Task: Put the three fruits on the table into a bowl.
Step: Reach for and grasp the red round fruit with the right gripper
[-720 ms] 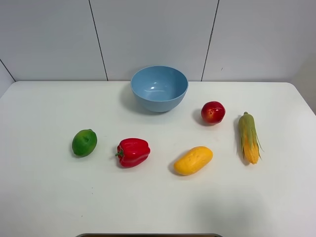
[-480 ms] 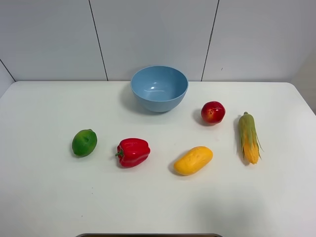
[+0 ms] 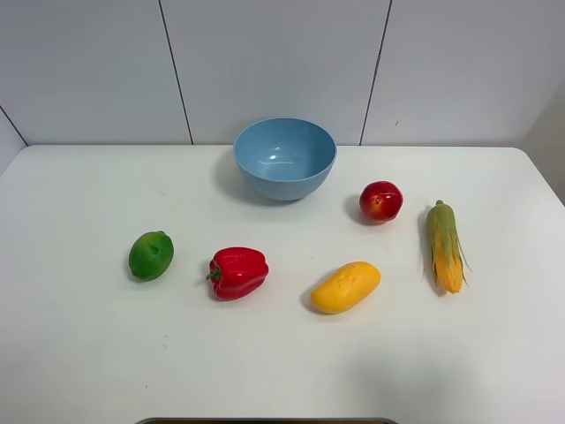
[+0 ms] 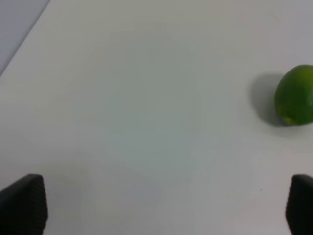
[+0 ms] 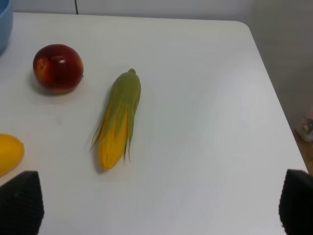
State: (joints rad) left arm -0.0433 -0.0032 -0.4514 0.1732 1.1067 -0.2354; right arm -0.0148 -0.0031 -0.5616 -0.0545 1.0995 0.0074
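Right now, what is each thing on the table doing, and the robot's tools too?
bowl: upright, empty.
red fruit: on the table, outside the bowl.
mango: lying on the table.
lime: on the table.
bell pepper: lying on its side.
corn cob: lying flat.
left tool: open, empty.
right tool: open, empty.

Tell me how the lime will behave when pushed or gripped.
The lime looks nearly round and sits free on the smooth table, so a nudge would probably roll it. Its skin shows a sheen, so a shallow grip might slip.
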